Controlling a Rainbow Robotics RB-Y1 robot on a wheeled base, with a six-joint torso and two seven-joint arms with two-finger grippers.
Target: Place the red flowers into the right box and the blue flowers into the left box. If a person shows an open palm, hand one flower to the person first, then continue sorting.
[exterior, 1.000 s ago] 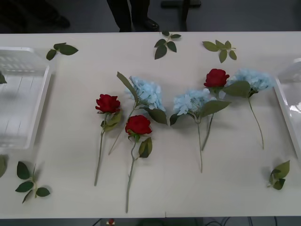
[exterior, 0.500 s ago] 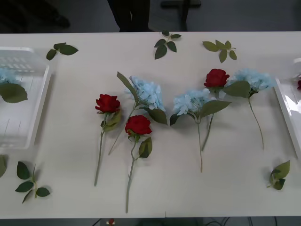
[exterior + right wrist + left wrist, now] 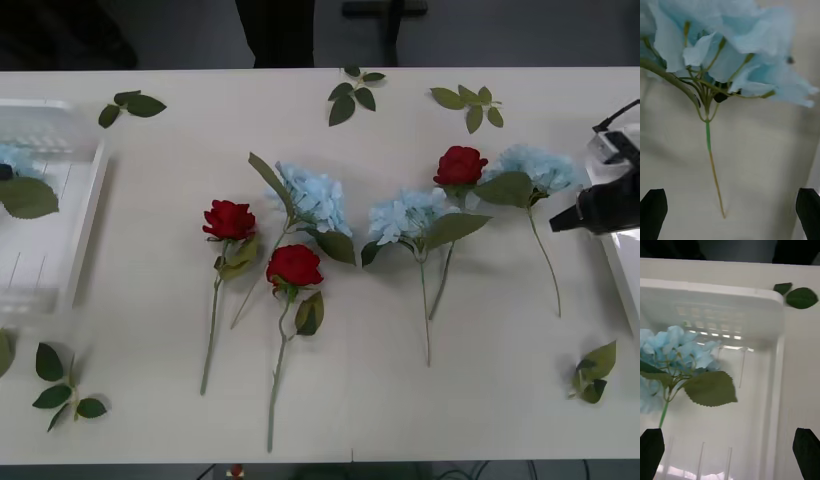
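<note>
Three red flowers lie on the table: one [image 3: 230, 218] left of centre, one [image 3: 294, 265] beside it, one [image 3: 460, 165] further right. Among them lie three blue flowers [image 3: 312, 195] [image 3: 405, 215] [image 3: 535, 168]. Another blue flower [image 3: 681, 352] rests inside the left box [image 3: 85, 215] [image 3: 778, 363], and my left gripper [image 3: 728, 457] hangs open above that box. My right gripper [image 3: 578, 215] [image 3: 730, 213] is open, hovering just right of the rightmost blue flower [image 3: 733, 41], whose stem [image 3: 713, 165] runs between its fingers' line. The right box [image 3: 620, 275] sits at the table's right edge, partly under that arm.
Loose green leaf sprigs lie along the far edge [image 3: 350, 95] [image 3: 468, 103] [image 3: 130, 105] and near the front corners [image 3: 62, 385] [image 3: 592, 372]. A person's dark trousers [image 3: 275, 30] stand beyond the table's far edge.
A blue flower has appeared in the left box. My right arm has come in from the right edge and now hovers by the rightmost blue flower.
</note>
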